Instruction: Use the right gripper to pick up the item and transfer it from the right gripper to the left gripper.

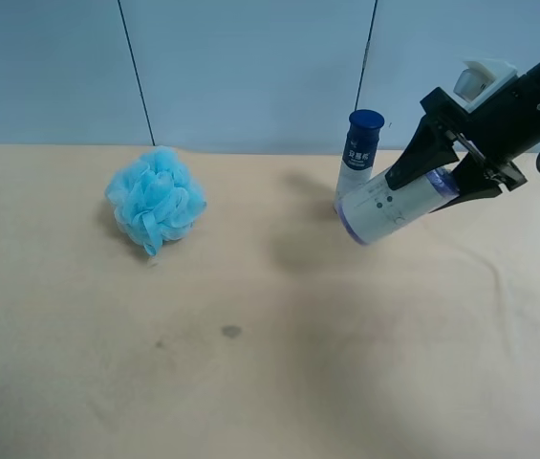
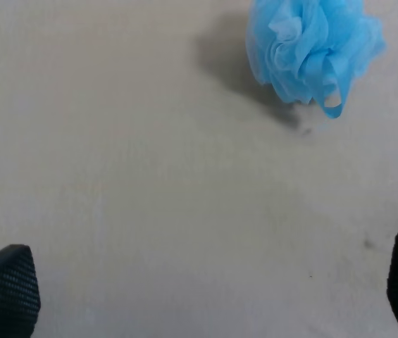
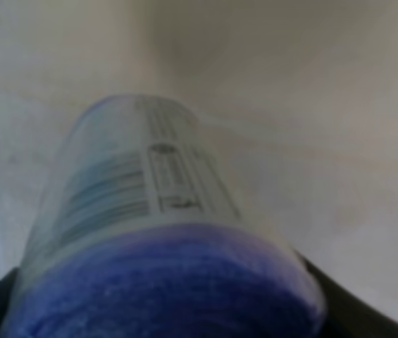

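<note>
The item, a cream-white canister with a purple-blue foil end, hangs tilted above the table. It is held by the black arm with the white wrist block at the exterior high view's right. The right wrist view shows the same canister filling the frame between dark jaw edges, so this is my right gripper, shut on it. My left gripper shows only in the left wrist view. Its fingertips stand wide apart, open and empty, over bare cloth near the pouf.
A fluffy light-blue bath pouf sits on the beige table cloth at the left, also in the left wrist view. A slim navy-capped bottle stands upright just behind the held canister. A small dark stain marks the cloth.
</note>
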Motion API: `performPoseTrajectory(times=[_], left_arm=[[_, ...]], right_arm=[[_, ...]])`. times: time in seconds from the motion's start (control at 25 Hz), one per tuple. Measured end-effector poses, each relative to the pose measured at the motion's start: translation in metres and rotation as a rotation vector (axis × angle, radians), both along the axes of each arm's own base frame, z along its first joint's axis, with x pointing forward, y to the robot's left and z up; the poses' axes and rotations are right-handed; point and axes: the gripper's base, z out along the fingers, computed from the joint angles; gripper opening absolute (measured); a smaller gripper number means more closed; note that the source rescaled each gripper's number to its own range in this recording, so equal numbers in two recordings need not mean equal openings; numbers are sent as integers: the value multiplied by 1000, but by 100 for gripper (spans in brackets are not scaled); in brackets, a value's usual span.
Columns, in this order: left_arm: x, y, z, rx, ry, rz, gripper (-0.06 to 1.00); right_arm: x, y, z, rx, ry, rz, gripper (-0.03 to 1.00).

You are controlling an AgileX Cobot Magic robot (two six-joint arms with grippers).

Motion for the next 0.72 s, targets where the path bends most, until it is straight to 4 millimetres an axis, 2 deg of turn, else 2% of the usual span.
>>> performPoseTrajectory(times=[0.52,0.72], left_arm=[[0,0,0,0,1,0,100],[0,0,0,0,1,0,100]], right_arm=[[3,13,12,190,-83,47,3],[7,32,1,227,-68,109,3]])
